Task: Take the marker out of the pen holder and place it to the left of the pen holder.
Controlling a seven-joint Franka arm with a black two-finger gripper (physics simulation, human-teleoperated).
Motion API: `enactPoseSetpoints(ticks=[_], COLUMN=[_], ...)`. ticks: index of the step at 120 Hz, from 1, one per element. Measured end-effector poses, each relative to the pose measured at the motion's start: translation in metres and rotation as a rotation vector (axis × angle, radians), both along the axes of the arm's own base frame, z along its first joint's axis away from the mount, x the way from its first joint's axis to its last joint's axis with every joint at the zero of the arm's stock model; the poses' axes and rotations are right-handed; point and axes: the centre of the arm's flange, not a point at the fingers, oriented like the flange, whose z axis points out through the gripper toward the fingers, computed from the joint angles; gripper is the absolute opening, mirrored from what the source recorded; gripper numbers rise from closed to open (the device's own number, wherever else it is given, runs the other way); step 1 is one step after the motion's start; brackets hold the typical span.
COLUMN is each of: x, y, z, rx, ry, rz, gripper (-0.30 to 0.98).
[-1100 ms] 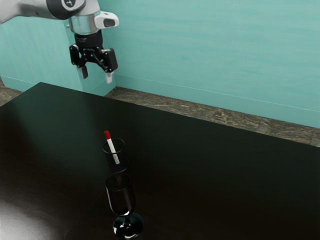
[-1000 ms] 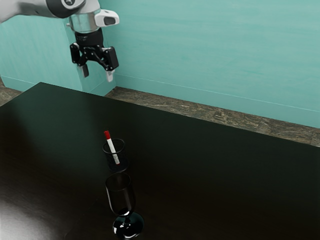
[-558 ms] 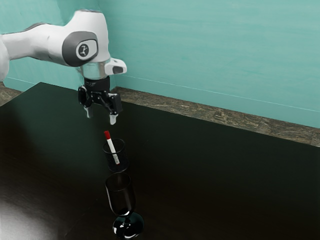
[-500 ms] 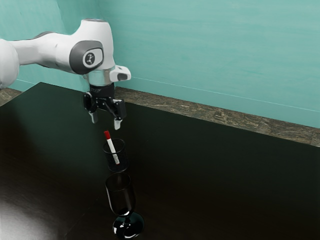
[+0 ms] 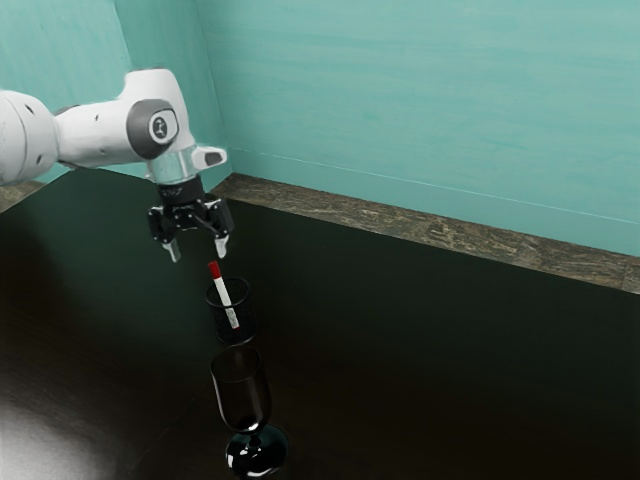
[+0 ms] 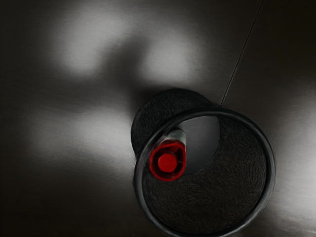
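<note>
we look over a dark table. our gripper hangs above it, its fingers spread well apart and holding nothing. a stemmed glass stands near the round black pen holder. our marker leans inside the pen holder, red end up past the rim.

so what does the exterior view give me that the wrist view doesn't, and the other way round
Exterior view: the arm and the open tool, its fingers apart above the table; the stemmed glass near the pen holder; the teal wall and the floor beyond the table.

Wrist view: a look down into the pen holder, with the round end of the marker's red cap facing the camera, close to the rim.

Both: the marker standing in the pen holder, and the dark table under it.
</note>
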Motion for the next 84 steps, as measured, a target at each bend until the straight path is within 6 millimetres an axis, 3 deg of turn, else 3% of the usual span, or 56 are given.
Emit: enactPoseSetpoints(ticks=[12,29,57,69,84], x=[0.017,0.022,0.032,0.034,0.034], y=[-0.001,-0.002,-0.003,-0.003,-0.003], z=[-0.017,-0.044,-0.043,-0.045,-0.045], rx=[-0.013,-0.038,-0.050,-0.051,-0.053], ry=[0.016,0.053,0.038,0.040,0.040], rz=[-0.003,-0.002,-0.012,-0.016,-0.021], gripper=[0.69,0.69,0.67,0.53,0.27])
